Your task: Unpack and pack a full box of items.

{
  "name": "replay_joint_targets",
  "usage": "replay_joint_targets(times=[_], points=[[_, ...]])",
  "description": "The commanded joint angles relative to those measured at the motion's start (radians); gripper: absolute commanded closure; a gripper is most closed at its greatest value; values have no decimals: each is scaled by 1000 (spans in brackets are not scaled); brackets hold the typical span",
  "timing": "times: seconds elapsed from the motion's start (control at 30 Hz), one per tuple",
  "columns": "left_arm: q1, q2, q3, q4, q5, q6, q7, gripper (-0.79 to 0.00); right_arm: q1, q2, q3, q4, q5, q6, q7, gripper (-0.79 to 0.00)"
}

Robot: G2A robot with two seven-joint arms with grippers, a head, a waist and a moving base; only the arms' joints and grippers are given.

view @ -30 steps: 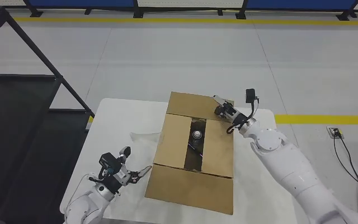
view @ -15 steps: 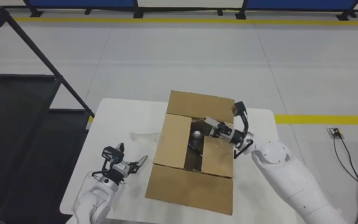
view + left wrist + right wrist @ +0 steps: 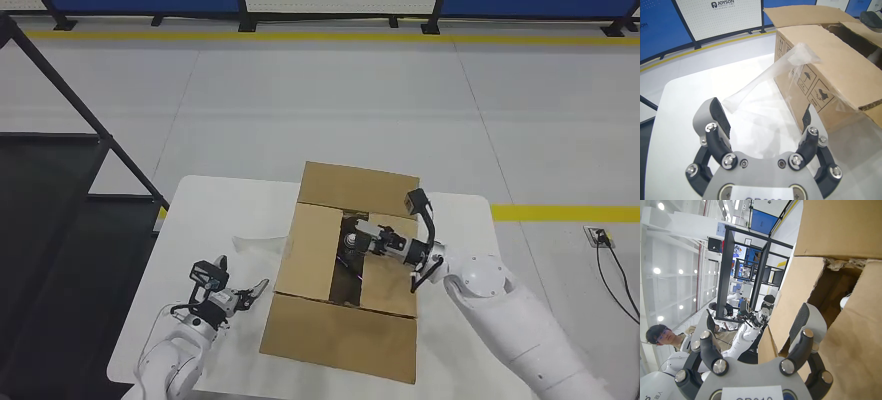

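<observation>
Top view: box point(image 3: 338, 335) at frame centre on table point(image 3: 215, 215), inner flaps nearly shut with a dark slot between them. Right gripper point(image 3: 362, 236) at the slot, just right of centre. Left gripper point(image 3: 243, 296) lower left, beside the box.
Left wrist view: claw spread wide, empty; loose tape point(image 3: 772, 70) hangs off the box side.
Right wrist view: claw open, held level above the flaps, one finger point(image 3: 802, 317) over the slot.
Tip: pinch the flap deep, fold it outward slowly, don't tear the ragged edge.

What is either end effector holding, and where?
Nothing. Left end effector open near the clear tape strip; right end effector open at the cardboard box opening.
</observation>
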Motion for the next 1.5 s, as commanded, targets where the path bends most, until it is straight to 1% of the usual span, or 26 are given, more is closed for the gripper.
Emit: replay_joint_targets(times=[0.0,0.33,0.6,0.9,1.0,1.1,1.27,1.37,1.47], points=[[-1,-1,10,-1,7,-1,-1,-785,4,-3,-3,-1,-8,19,17,-785],[3,0,32,-11,16,-37,23,-785,51,-34,-43,39,-28,108,100,-785],[14,4,34,-23,32,-56,37,-785,87,-59,-68,86,-54,138,122,-785],[23,7,38,-30,34,-65,45,-785,125,-96,-109,144,-88,182,107,-785],[26,6,33,-29,23,-36,51,-785,139,-108,-117,165,-88,184,114,-785],[18,2,31,-15,-10,7,34,-785,147,-119,-122,184,-85,176,120,-785],[-2,-8,60,3,-16,98,1,-785,155,-133,-124,208,-86,162,128,-785],[-13,-13,78,8,-21,107,-2,-785,158,-139,-122,220,-87,155,135,-785],[-15,-14,90,7,-12,92,5,-785,157,-144,-118,229,-83,147,144,-785]])
